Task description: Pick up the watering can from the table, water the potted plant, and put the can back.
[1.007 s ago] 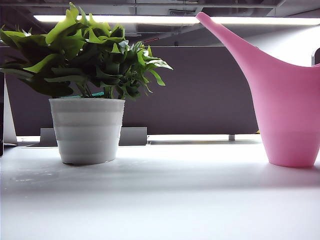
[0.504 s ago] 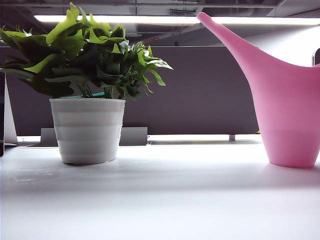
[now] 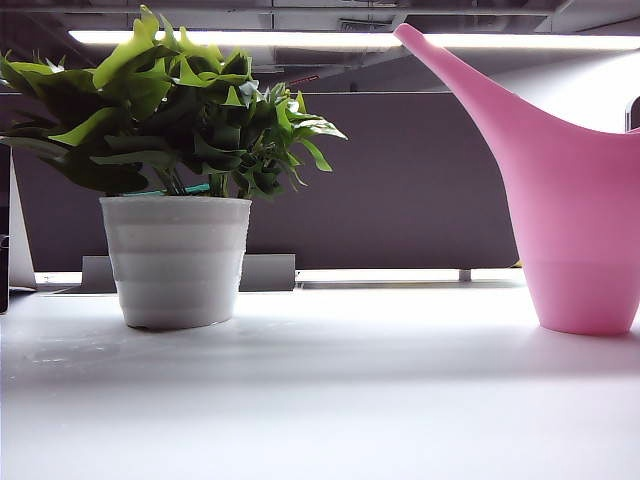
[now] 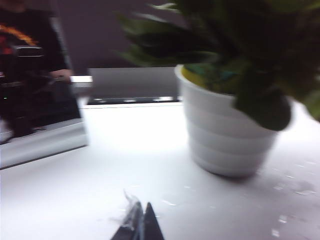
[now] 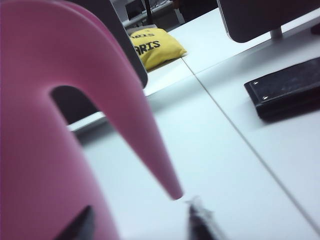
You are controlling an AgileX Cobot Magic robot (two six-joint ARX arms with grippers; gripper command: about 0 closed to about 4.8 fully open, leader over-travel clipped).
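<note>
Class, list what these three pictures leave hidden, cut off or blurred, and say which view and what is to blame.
- Watering can: the exterior view's right edge cuts off its handle side.
- Both arms: absent from the exterior view.
- Potted plant: leaves smeared by motion blur in the left wrist view.
- Left gripper: only blurred tips, seemingly together.
- Right gripper: blurred dark fingertips either side of the can's handle tip; contact unclear.

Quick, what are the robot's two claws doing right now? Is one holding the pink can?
Left gripper: shut, empty, low over the table near the potted plant.
Right gripper: open beside the watering can, not gripping it.
</note>
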